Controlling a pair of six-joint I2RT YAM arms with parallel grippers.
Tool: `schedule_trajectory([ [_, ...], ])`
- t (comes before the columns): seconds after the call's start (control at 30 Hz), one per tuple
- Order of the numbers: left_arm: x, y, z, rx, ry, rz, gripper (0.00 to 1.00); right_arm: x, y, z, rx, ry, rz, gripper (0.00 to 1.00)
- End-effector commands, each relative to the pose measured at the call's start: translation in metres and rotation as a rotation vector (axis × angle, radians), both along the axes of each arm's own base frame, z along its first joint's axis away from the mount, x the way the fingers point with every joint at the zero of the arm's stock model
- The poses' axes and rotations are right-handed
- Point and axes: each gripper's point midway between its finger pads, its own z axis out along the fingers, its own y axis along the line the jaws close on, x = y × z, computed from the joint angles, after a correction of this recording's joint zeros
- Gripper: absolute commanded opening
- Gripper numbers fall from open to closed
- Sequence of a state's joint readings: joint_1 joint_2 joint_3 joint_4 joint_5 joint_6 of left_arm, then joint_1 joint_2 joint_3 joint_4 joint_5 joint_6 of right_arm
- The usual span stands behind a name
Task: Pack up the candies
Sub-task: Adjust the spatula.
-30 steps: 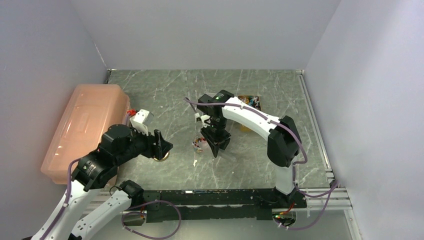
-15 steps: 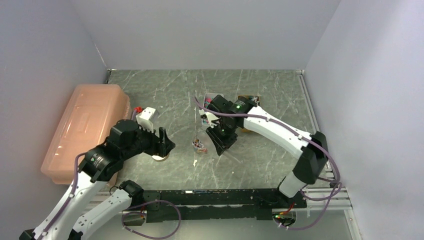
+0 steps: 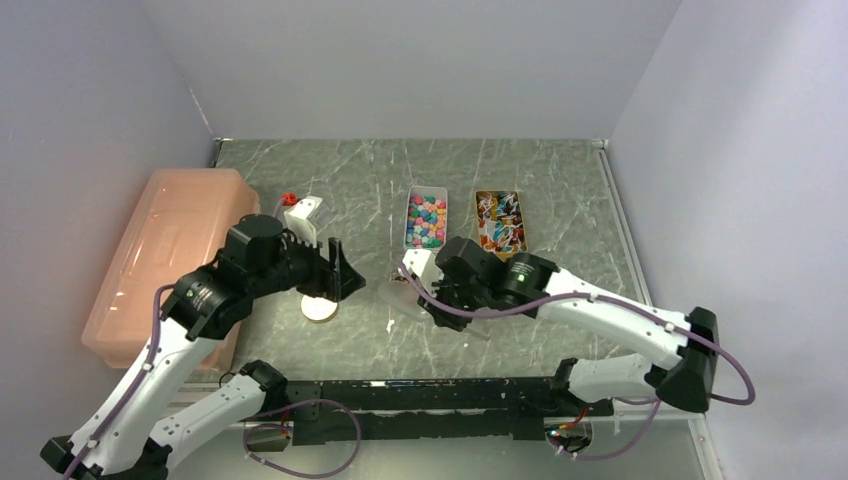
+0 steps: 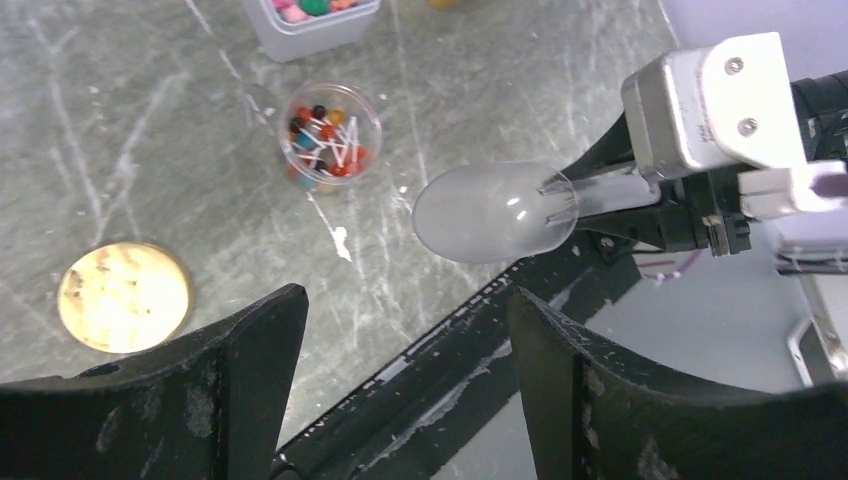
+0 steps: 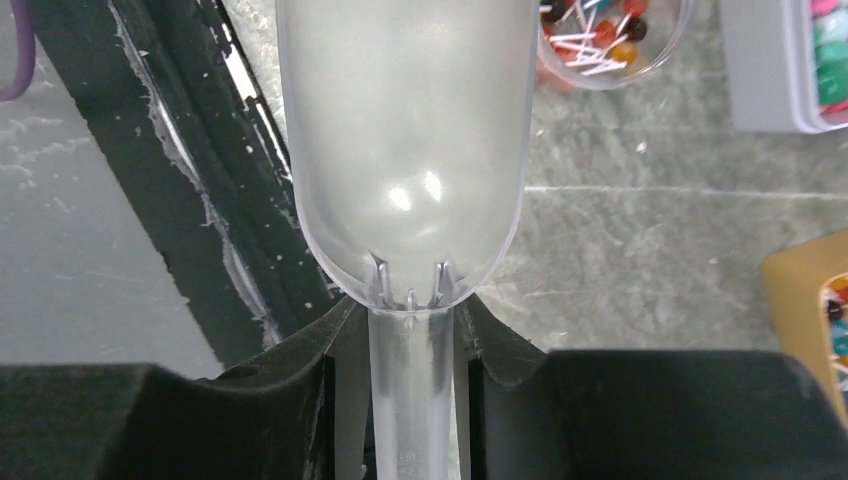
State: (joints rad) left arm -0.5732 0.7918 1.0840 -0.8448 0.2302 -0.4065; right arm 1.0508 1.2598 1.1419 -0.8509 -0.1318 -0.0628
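Observation:
The candies fill a pale rectangular tray at the table's middle back. They also show at the top edge of the left wrist view and the right edge of the right wrist view. My right gripper is shut on the handle of a clear plastic scoop, which is empty and held in front of the tray, beside a small round jar of coloured sticks. The scoop also shows in the left wrist view. My left gripper is open and empty, left of the scoop.
An orange tray of wrapped sweets stands right of the candy tray. A round gold lid lies under my left gripper. A large translucent pink bin fills the left side. The black base rail runs along the near edge.
My right arm has swung back from over the trays toward the near side with the scoop, uncovering both trays. My left gripper has shifted slightly right.

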Motion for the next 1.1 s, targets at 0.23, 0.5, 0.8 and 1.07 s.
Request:
schedule_trajectory([
  [0.23, -0.02, -0.035, 0.0, -0.103, 0.167, -0.171, 0.79, 0.02, 0.023, 0.033, 0.184, -0.354, 0.095, 0.0],
  [0.5, -0.019, -0.045, -0.026, -0.099, 0.274, -0.176, 0.77, 0.02, 0.022, 0.049, 0.222, -0.428, 0.077, 0.0],
  [0.8, -0.014, -0.041, -0.037, -0.073, 0.297, -0.127, 0.74, 0.004, 0.016, 0.088, 0.396, -0.448, 0.084, 0.0],
  [1.07, -0.012, -0.046, -0.037, -0.097, 0.311, -0.133, 0.73, -0.014, 0.013, 0.131, 0.646, -0.477, 0.096, 0.0],
])
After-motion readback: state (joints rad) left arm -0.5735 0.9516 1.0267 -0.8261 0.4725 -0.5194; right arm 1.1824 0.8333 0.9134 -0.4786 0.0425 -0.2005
